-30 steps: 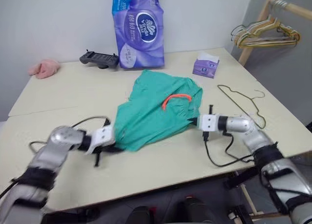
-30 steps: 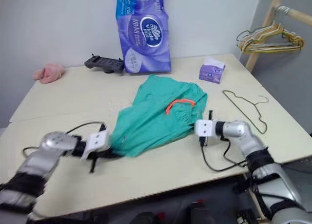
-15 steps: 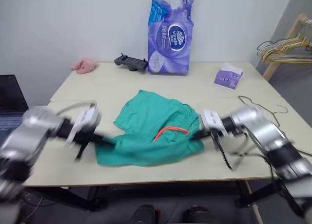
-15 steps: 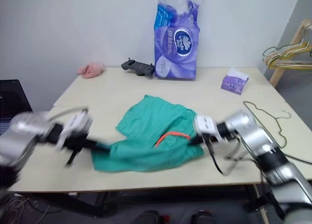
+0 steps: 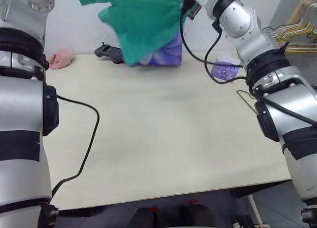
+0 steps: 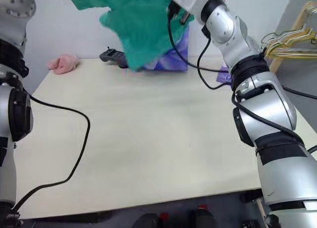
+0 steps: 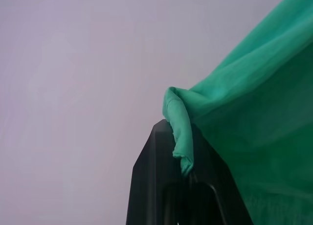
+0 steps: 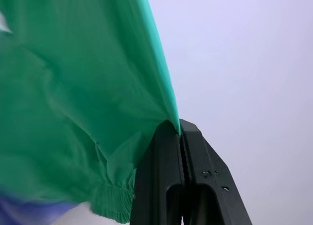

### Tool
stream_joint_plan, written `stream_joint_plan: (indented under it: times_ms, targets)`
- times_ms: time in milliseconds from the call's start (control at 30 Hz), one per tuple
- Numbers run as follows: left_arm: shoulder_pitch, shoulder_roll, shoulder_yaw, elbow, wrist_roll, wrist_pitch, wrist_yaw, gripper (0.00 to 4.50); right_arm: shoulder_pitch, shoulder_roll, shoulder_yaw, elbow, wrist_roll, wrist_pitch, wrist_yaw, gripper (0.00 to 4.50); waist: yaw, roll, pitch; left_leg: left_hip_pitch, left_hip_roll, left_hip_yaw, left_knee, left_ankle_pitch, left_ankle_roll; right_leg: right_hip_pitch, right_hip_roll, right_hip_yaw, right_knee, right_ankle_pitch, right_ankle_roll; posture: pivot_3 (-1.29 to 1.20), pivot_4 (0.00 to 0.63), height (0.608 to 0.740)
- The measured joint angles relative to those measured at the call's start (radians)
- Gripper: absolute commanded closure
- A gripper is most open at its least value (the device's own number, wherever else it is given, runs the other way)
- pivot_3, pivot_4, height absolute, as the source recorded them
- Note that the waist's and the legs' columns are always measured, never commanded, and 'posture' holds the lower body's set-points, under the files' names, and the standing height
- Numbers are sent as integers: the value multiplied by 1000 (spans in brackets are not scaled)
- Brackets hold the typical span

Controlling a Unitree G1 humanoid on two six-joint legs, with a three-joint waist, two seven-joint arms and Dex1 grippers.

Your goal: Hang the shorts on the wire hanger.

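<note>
Overhead, the shorts (image 5: 143, 20) hang high above the worktop (image 5: 163, 139), each claw, left (image 7: 183, 178) and right (image 8: 181, 137), clamped shut on an edge. Keeping both grips taut should let the cloth drape cleanly toward the wire hanger (image 5: 246, 96) at the worktop's right edge.

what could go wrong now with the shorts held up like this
1. Each tool pinches only a thin edge of the shorts: the left tool holds a rolled bit of hem, the right tool a fold. A tug could pull either free.
2. The shorts hang in front of the head camera's view, and the wire hanger lies on the table partly behind the right arm, so aiming for it may be hard.
</note>
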Motion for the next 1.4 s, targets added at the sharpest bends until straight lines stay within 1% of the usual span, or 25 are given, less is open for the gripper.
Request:
stream_joint_plan:
  times_ms: [67,100,133,167,233,267,333,367,433,500,533,600,633,667,700,733,833,900,933,1067,1133,1267,1400]
  targets:
    - [114,14,28,1,-24,-21,-123,4500,91,21,-9,-15,14,-29,101,4459,-6,1,2,5,0,1,1,3,6,3,0,-1,3,0,0,194,52,740]
    - [193,23,51,-1,-50,-40,-191,4500,148,38,-22,-35,46,-15,200,4459,-8,2,3,12,2,2,0,3,8,9,1,-1,5,1,0,193,59,740]
    - [304,35,80,-6,-83,-63,-278,4500,238,60,-33,-77,88,14,338,4459,-13,4,4,26,5,2,-1,0,13,23,3,-1,5,1,0,198,69,740]
    - [378,39,96,-5,-100,-75,-341,4500,309,73,-34,-108,109,36,424,4459,-14,5,8,32,6,0,1,-1,15,28,5,-2,9,0,-1,201,72,740]
    - [522,48,137,-32,-155,-92,-475,4500,456,83,-18,-215,131,85,557,4459,-9,4,19,33,6,-4,5,-1,15,28,5,-2,17,1,-2,208,78,740]
    - [595,58,158,-64,-189,-98,-549,4500,519,80,-5,-282,131,110,600,4459,-7,4,21,33,6,-4,6,0,15,27,5,-2,18,1,-3,216,85,740]
    - [830,113,205,-221,-298,-82,-770,4500,676,51,12,-470,135,184,672,4459,-7,6,21,35,6,-3,7,0,16,28,4,0,21,2,-4,218,86,740]
    - [970,137,224,-329,-358,-65,-866,4500,748,28,18,-567,137,223,696,4459,-8,7,22,36,7,-2,7,0,16,28,4,1,21,2,-4,218,86,740]
    - [1235,162,245,-542,-465,10,-1003,4500,892,-19,33,-752,142,308,745,4459,-1,7,22,34,7,-4,9,0,16,28,3,-1,20,1,-5,225,85,740]
    - [1402,190,260,-704,-521,81,-1053,4500,994,-59,45,-898,152,387,790,4459,10,6,24,31,7,-7,14,0,16,27,3,-3,21,1,-5,228,85,740]
    - [1493,225,282,-808,-553,117,-1074,4500,1063,-102,50,-1006,166,427,824,4459,22,6,25,32,7,-7,15,-1,17,29,3,-4,20,1,-5,225,83,740]
    - [1593,286,315,-934,-582,173,-1100,4500,1139,-165,54,-1150,182,499,870,4459,41,9,27,36,6,-9,16,-1,17,35,3,-5,16,-3,0,220,82,740]
    - [1625,309,330,-988,-590,206,-1105,4500,1168,-193,54,-1218,194,537,885,4459,51,12,29,40,6,-8,16,0,18,40,3,-5,15,-6,-3,220,82,740]
    - [1637,314,337,-1012,-593,229,-1105,4500,1178,-202,54,-1254,201,564,889,4459,55,15,33,47,5,-9,16,0,19,49,3,-6,13,-7,-4,220,82,740]
    - [1647,319,341,-1040,-594,256,-1105,4500,1188,-208,53,-1297,206,599,889,4459,59,17,34,51,5,-10,16,0,19,54,3,-7,12,-8,-4,205,82,740]
    - [1652,321,343,-1059,-595,278,-1105,4500,1192,-218,52,-1328,208,624,890,4459,61,18,35,52,5,-10,16,0,18,55,3,-8,12,-8,-3,205,82,740]
    - [1663,322,343,-1137,-598,363,-1126,4500,1209,-238,37,-1411,218,707,889,4459,64,16,36,49,5,-11,16,0,19,53,4,-9,11,-9,-3,185,85,740]
    - [1681,338,343,-1188,-600,408,-1156,4500,1216,-243,33,-1435,223,744,889,4459,54,14,38,48,5,-11,16,-1,20,52,4,-8,11,-9,-2,180,85,740]
    - [1688,346,343,-1214,-602,432,-1174,4500,1222,-247,31,-1445,225,759,888,4459,50,14,38,48,5,-10,15,-1,21,52,4,-8,11,-7,2,178,86,740]
    - [1720,374,343,-1309,-623,511,-1235,4500,1260,-276,24,-1492,244,826,890,4459,44,15,40,48,6,-9,15,-3,24,52,4,-7,11,-8,3,172,88,740]
    - [1739,378,343,-1331,-627,525,-1255,4500,1280,-290,24,-1518,255,861,902,4459,43,15,41,48,6,-9,15,-3,24,52,5,-7,11,-11,-1,169,90,740]
    - [1792,402,343,-1376,-637,565,-1308,4500,1335,-354,25,-1606,323,949,970,4459,43,15,46,48,6,-10,15,-3,24,52,5,-7,11,-11,-2,169,92,740]
    - [1804,406,343,-1376,-630,560,-1321,4500,1338,-366,25,-1639,358,998,984,4459,43,14,50,49,6,-10,15,-3,24,52,5,-8,11,-11,-2,169,93,740]
